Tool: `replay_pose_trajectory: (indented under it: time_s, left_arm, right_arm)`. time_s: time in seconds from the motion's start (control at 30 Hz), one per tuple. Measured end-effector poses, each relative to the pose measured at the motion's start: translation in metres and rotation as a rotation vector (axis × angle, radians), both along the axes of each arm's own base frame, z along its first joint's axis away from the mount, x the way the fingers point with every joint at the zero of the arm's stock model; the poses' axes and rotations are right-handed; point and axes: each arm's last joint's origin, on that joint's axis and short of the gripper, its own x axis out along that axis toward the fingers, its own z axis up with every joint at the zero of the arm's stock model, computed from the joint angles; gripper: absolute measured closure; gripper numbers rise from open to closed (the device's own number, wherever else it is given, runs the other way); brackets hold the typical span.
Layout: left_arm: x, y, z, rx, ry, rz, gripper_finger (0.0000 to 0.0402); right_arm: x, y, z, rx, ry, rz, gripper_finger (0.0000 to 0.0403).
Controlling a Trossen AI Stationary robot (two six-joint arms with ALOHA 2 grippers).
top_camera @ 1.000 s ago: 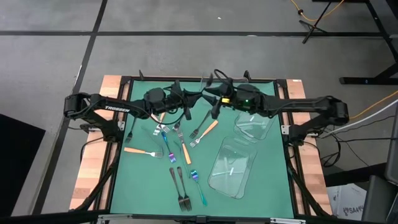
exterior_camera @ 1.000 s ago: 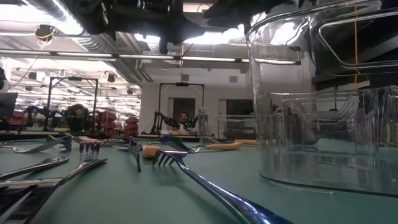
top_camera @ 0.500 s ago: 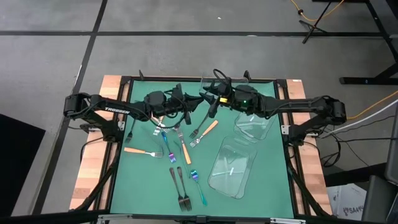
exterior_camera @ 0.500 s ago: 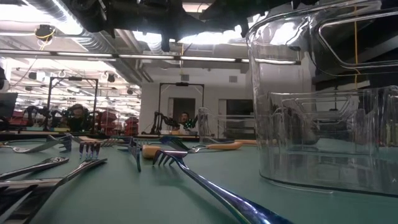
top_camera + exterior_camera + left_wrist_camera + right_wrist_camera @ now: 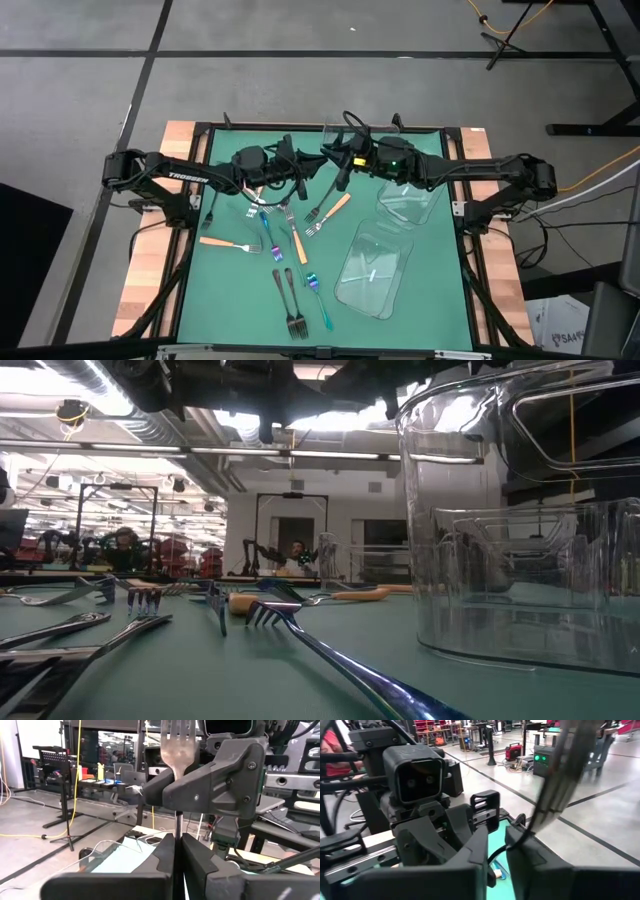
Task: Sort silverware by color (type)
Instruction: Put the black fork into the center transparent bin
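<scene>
A grey metal fork (image 5: 177, 742) stands upright, tines up, above the far middle of the green table (image 5: 230, 300). My left gripper (image 5: 178, 842) and my right gripper (image 5: 500, 851) face each other there, and the left is shut on the fork while the right is still closing. In the high view they meet at the fork's place (image 5: 328, 170), and the arms hide the fork itself. The other silverware lies flat on the mat: orange-handled forks (image 5: 222, 243) (image 5: 335, 208), blue forks (image 5: 268, 232) (image 5: 318, 295) and dark forks (image 5: 288, 300). My left gripper pinches the fork's thin handle (image 5: 178, 822) between its two fingers, below the other gripper. The fingers come in level from the table's left and lie across the handle. The fork stands upright, clear of the table. My right gripper is closing on the fork's neck (image 5: 177, 779), just under the tines, with its two fingers (image 5: 215, 780). It comes in level from the table's right, across the fork. In its own wrist view the tines (image 5: 560, 775) rise past the fingers.
Three clear plastic trays lie on the mat's right half, one at the far middle, one at the far right (image 5: 408, 200) and a larger one nearer (image 5: 375, 270). The loose forks lie on the mat's left and middle. In the low view a clear tray (image 5: 520, 520) fills the right side.
The two grippers have stayed close together well above the table's far middle. The fork has stayed upright between them, clear of the table.
</scene>
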Motion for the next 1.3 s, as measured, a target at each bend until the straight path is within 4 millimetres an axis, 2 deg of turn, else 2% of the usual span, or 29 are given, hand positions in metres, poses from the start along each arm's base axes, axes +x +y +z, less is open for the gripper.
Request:
replay_pose_trajectory:
  time_s: [0.13, 0.4, 0.8, 1.03, 1.3]
  left_arm:
    - [0.0, 0.0, -0.001, 0.004, 0.006, -0.003, 0.0381]
    - [0.0, 0.0, -0.001, -0.008, 0.006, 0.001, 0.036]
    - [0.0, 0.0, 0.0, -0.011, 0.0, -0.004, 0.0306]
    - [0.0, -0.001, -0.002, -0.012, 0.012, -0.013, 0.0293]
    - [0.0, -0.001, -0.002, -0.013, 0.021, -0.013, 0.0291]
  right_arm:
    - [0.0, 0.001, 0.0, 0.004, 0.0, 0.025, 0.0396]
    - [0.0, 0.001, 0.0, -0.004, 0.007, 0.048, 0.04]
    - [-0.004, 0.002, 0.002, -0.002, 0.021, 0.061, 0.0402]
    - [-0.029, 0.003, 0.018, -0.007, 0.06, 0.011, 0.0403]
    - [-0.079, 0.008, 0.038, 0.011, 0.156, -0.063, 0.0403]
